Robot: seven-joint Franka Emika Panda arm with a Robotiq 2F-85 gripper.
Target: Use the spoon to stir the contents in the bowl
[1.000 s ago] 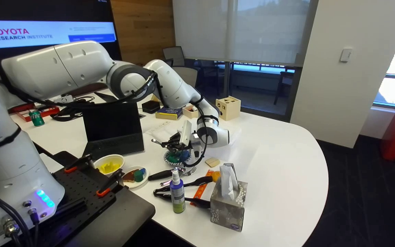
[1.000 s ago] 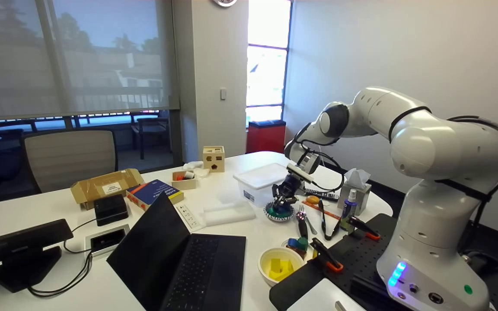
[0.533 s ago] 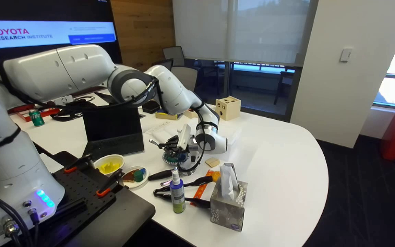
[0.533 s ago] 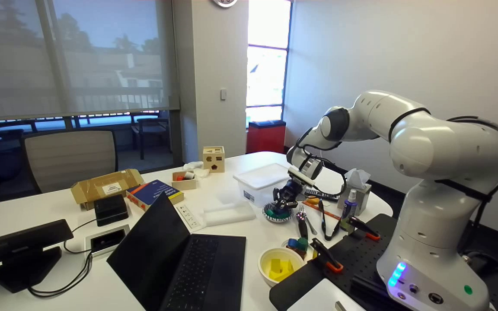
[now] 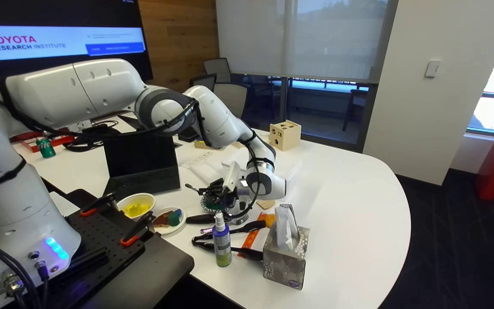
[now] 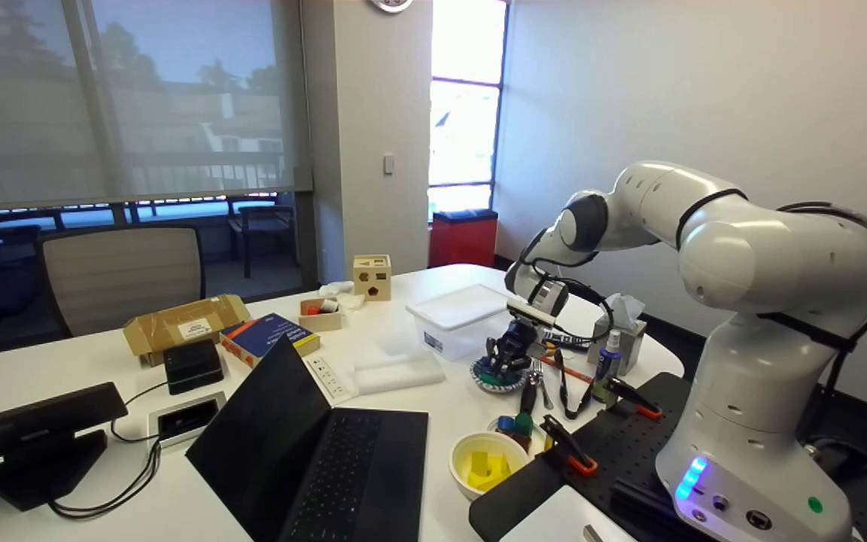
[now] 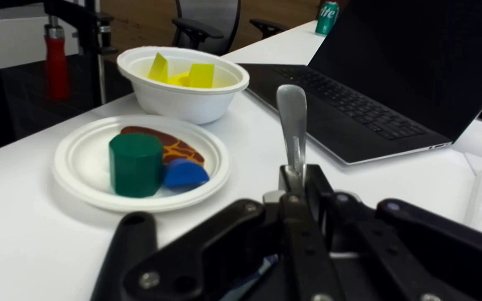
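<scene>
I hold the spoon [image 7: 292, 121] pinched in the end effector [image 7: 301, 180], handle slanting up, the bowl [image 6: 485, 385] just below, so stirring likely needs sideways sweeps.

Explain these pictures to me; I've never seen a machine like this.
The white machine is a robot arm, ending in a black gripper. Two views look across the table from outside; the third is taken from the arm itself, just behind the gripper. The table bears, among other things, a laptop, a tissue box, a plate and a white bowl of yellow pieces. The gripper holds, by its metal handle, presumably the spoon, over a striped bowl; its other end is hidden.
</scene>
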